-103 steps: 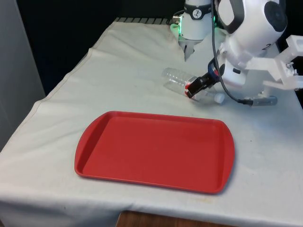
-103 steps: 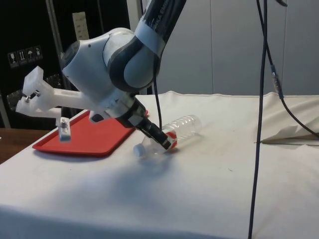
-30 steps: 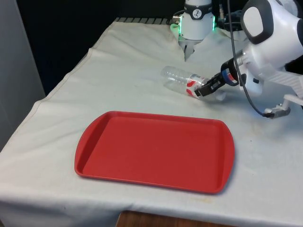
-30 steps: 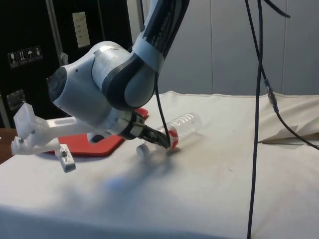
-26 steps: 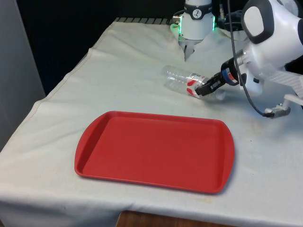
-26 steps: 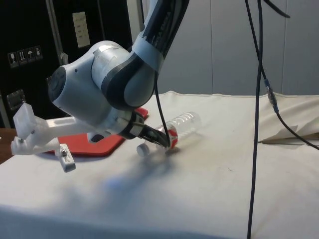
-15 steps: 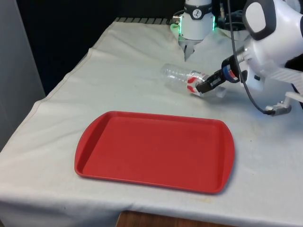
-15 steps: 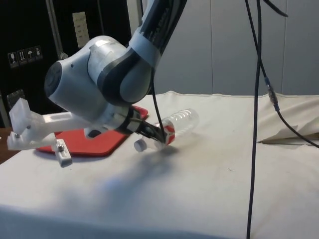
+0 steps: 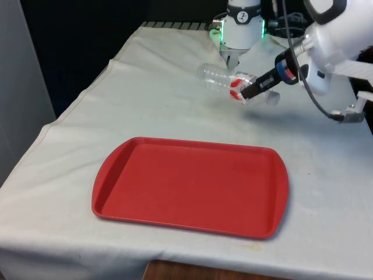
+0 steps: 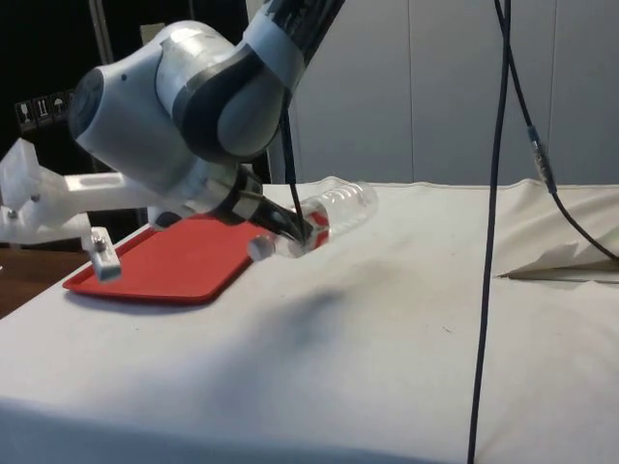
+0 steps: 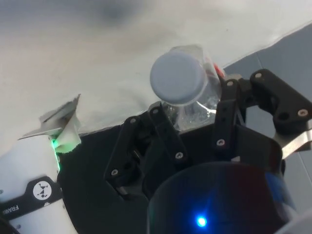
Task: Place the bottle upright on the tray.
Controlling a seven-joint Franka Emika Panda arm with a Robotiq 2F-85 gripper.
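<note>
Front view: red tray [image 9: 192, 186] on desk [image 9: 145, 99], nothing between. End effector [image 9: 249, 92] clamped on clear bottle [image 9: 224, 80], held above desk beyond tray, near-horizontal, cap toward front view's right.

My bench [image 9: 145, 99] wears a white cloth, creased along its edges. Behind me hang black curtains [image 9: 87, 35]; at my nine o'clock stand dark cabinets [image 10: 58, 87] and a pale grey wall [image 10: 426, 87].

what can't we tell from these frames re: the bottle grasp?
- Bottle label text: too small in the front view, partly behind the gripper.
- Finger contact on the far side of the bottle: side view, hidden by the gripper and bottle body.
- Bottle's body and base: wrist view, hidden behind its cap.
- Any liquid inside: unclear in the front and side views.
</note>
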